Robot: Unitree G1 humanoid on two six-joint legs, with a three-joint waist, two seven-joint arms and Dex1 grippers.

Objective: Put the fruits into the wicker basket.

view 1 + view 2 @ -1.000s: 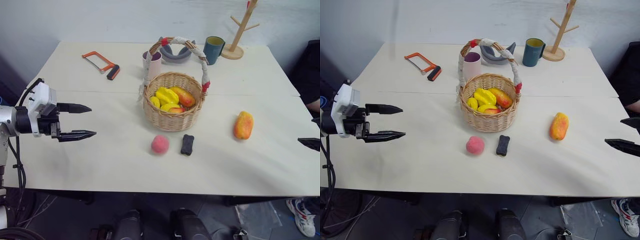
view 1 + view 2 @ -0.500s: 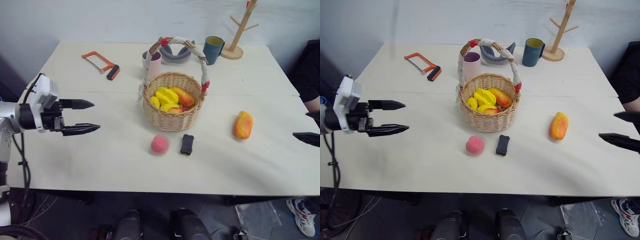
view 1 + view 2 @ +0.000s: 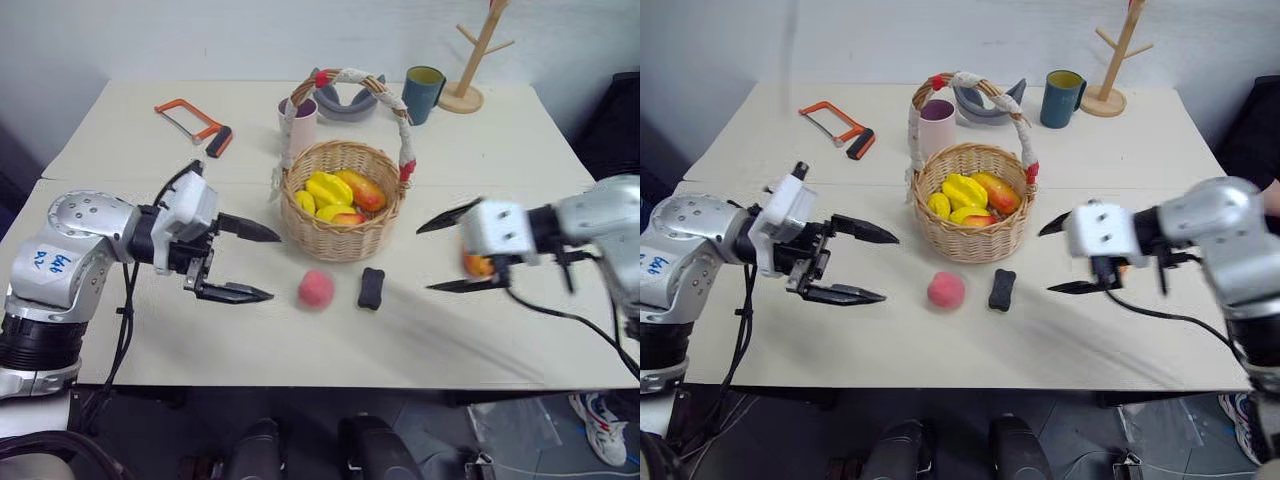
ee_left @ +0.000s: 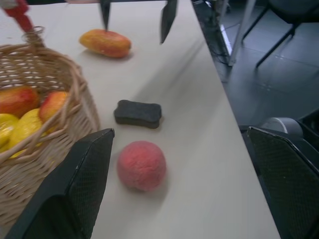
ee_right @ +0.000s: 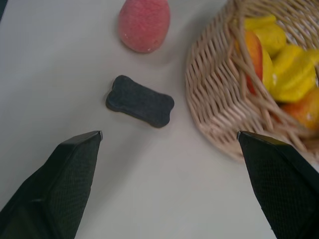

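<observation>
A pink-red peach [image 3: 316, 289] lies on the table just in front of the wicker basket [image 3: 340, 240], which holds several yellow and orange-red fruits. My left gripper [image 3: 273, 267] is open, pointing right, a short way left of the peach with nothing between its fingers. The right gripper [image 3: 425, 260] is also open and empty, pointing left, right of the black block [image 3: 371, 288]. An orange mango [image 4: 105, 43] lies on the table just behind the right gripper and is mostly hidden by it in the head views.
Behind the basket stand a pink cup [image 3: 301, 122], a grey U-shaped object, a teal mug [image 3: 423, 93] and a wooden mug tree [image 3: 475, 60]. An orange hacksaw [image 3: 195, 122] lies at the back left. The table's front edge runs well in front of both grippers.
Both arms have swung inward. The left gripper moved right toward the peach. The right gripper came in from the right edge and now covers the mango. Both stayed open.
</observation>
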